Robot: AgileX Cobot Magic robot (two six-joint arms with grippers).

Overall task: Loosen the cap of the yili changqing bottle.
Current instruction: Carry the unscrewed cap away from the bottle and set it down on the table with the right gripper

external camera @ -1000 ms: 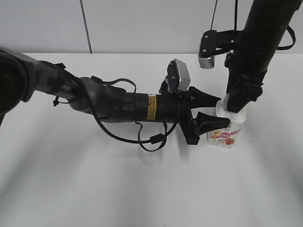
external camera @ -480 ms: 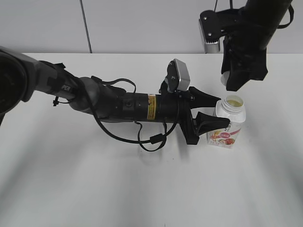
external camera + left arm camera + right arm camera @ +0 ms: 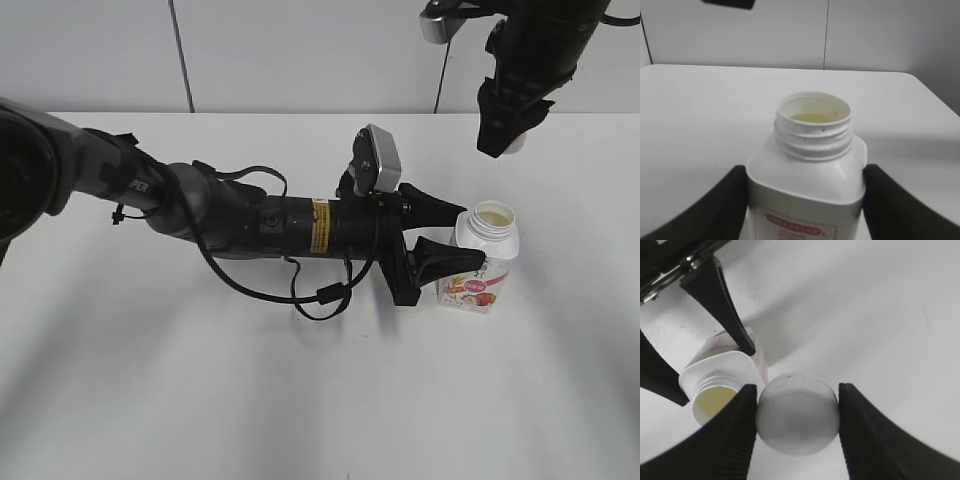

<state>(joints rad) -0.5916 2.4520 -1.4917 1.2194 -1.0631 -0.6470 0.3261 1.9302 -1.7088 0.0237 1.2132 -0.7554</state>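
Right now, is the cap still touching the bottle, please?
Apart. The exterior view shows the right gripper holding the cap well above the bottle, whose neck is open.

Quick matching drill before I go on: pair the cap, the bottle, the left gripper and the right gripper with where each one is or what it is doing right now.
Things:
1. cap
2. yili changqing bottle
3. left gripper
4. right gripper

States:
A. clamped on the bottle's sides at table level
B. standing on the table, neck open
C. raised above the table, shut on a white disc
D. off the neck, held between two black fingers

Pairs: 1-D, 2-B, 3-A, 4-C
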